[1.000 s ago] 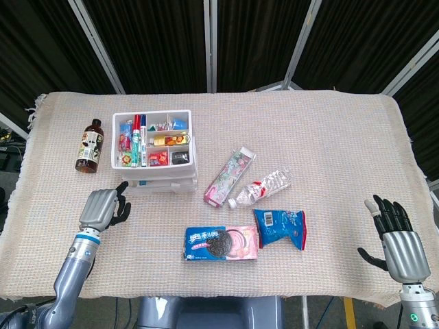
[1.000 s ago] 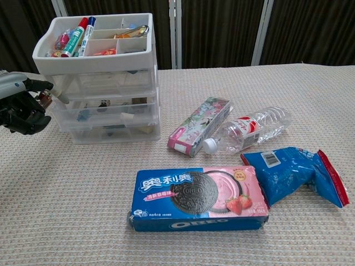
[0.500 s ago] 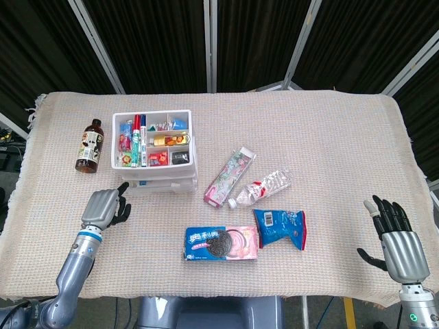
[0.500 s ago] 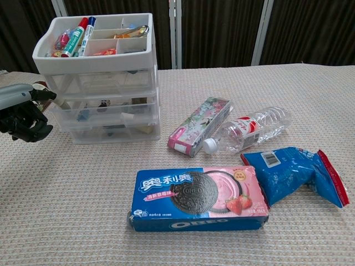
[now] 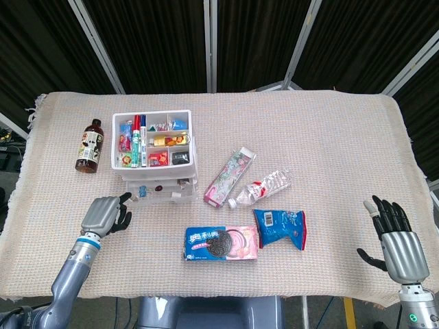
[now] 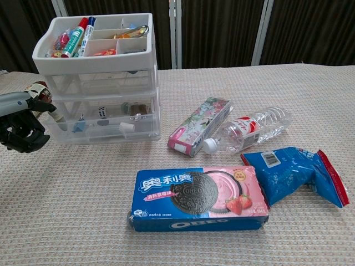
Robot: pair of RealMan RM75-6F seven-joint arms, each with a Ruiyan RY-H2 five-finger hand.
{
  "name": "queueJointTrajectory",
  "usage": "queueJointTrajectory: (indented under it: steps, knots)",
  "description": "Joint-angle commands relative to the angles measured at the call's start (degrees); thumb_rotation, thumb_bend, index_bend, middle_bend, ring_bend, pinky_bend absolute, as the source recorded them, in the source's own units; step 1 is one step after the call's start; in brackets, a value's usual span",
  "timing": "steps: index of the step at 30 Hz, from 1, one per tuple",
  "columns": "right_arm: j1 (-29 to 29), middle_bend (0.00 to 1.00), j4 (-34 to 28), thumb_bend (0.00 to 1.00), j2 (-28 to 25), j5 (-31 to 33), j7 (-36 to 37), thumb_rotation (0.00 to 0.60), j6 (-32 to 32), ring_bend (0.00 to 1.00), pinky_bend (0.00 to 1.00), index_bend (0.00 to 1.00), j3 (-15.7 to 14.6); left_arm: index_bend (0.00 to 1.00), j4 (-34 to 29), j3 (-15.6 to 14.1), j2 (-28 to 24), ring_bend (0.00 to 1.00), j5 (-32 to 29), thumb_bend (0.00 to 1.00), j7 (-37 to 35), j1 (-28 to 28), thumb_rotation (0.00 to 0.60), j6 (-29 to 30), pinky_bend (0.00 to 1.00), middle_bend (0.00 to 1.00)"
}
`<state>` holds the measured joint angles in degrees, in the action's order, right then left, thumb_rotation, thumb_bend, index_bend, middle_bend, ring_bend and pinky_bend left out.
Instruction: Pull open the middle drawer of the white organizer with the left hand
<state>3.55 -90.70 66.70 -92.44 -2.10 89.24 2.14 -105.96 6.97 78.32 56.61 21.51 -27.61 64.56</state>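
Organizer at the left of the table, snacks and bottles to its right.

The middle drawer [image 6: 102,123] juts forward from the organizer [image 5: 153,155]; the left hand [image 5: 103,215] sits at its front-left corner. A small bottle [image 5: 88,146] lies left of the organizer. Toothpaste box [image 5: 229,176], water bottle [image 5: 260,187], cookie box [image 5: 221,243] and snack bag [image 5: 280,227] lie right.

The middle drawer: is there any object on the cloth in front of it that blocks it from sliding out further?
Nothing visible does. The cloth before the middle drawer is bare; the Oreo box lies nearer and to the right, off its path. The left hand is at the drawer's left front corner.
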Motion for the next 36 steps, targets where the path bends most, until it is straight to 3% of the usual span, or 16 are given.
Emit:
queueJointTrajectory:
  steps: [1,17,36]
  knots:
    - [-0.01,0.00,0.00,0.06,0.00,-0.01,0.01,0.600,0.03,0.00,0.00,0.00,0.00,0.36,-0.67,-1.15,-0.64,0.83,1.20,0.59,-0.69,0.66,0.600,0.26,0.66,0.80]
    - [-0.03,0.00,-0.25,0.06,-0.04,0.20,-0.24,0.600,-0.17,0.00,0.00,0.00,-0.01,0.36,-2.36,-5.61,-2.43,0.83,8.78,0.59,-4.21,3.52,0.600,1.65,0.66,0.80]
    - [0.00,0.00,-0.18,0.06,0.10,0.24,-0.35,0.600,-0.30,0.00,0.00,0.00,-0.01,0.33,-2.99,-6.11,-3.19,0.83,10.59,0.58,-5.42,4.09,0.600,1.27,0.66,0.80]
